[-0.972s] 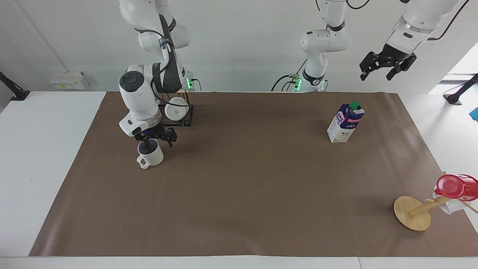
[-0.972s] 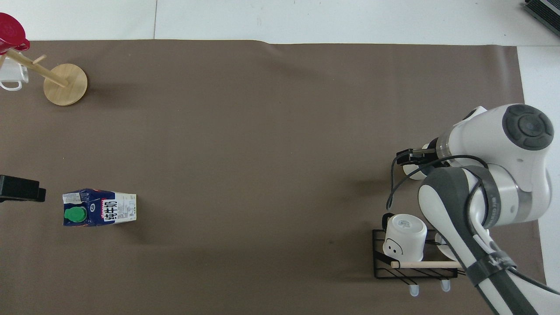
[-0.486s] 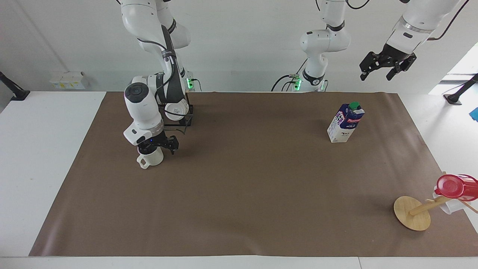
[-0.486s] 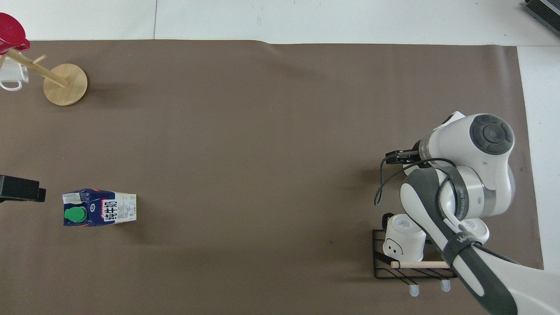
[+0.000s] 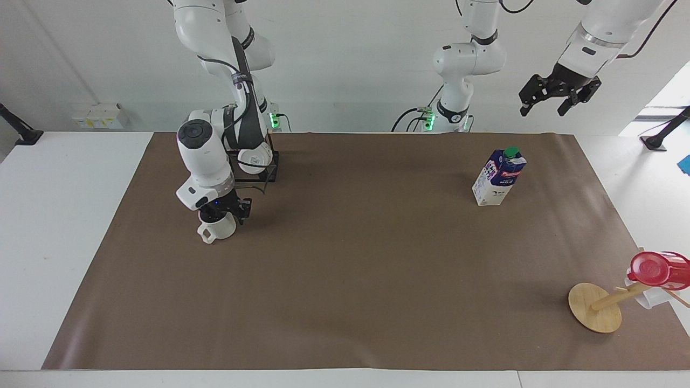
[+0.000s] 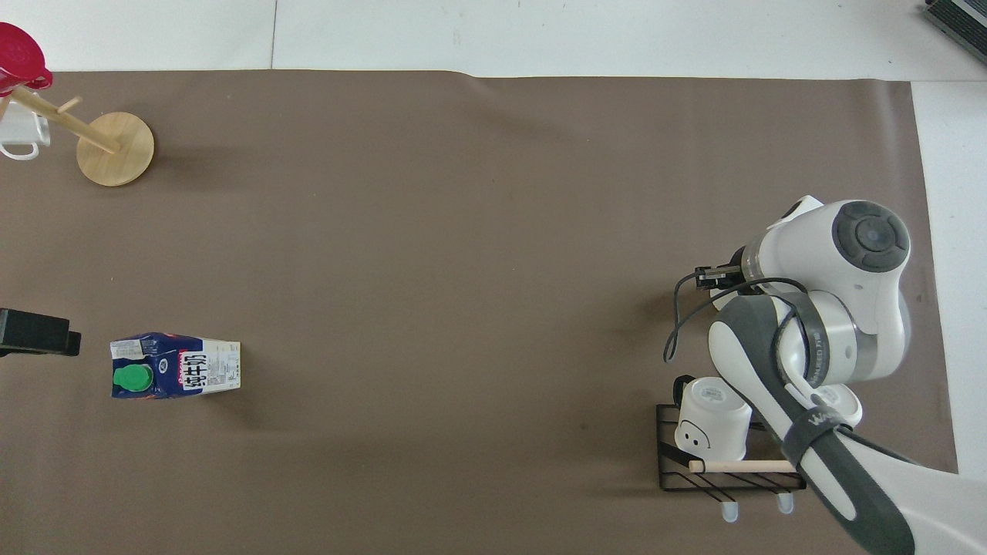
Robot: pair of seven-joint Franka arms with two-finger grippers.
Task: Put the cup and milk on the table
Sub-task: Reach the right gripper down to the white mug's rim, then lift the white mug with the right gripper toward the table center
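over cup (image 5: 218,228), right end effector (image 5: 220,213) pointing down, fingers at rim.

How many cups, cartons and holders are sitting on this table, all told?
Cups: 5 (cup, two rack mugs, red cup, pale mug)
Milk: 1
Holders: 2 (wire rack, wooden stand)
Total: 8

wall (image 5: 345,64): plain white, evenly lit
worktop (image 5: 54,215): white
mat (image 5: 345,269): wide, brown, covering most of it
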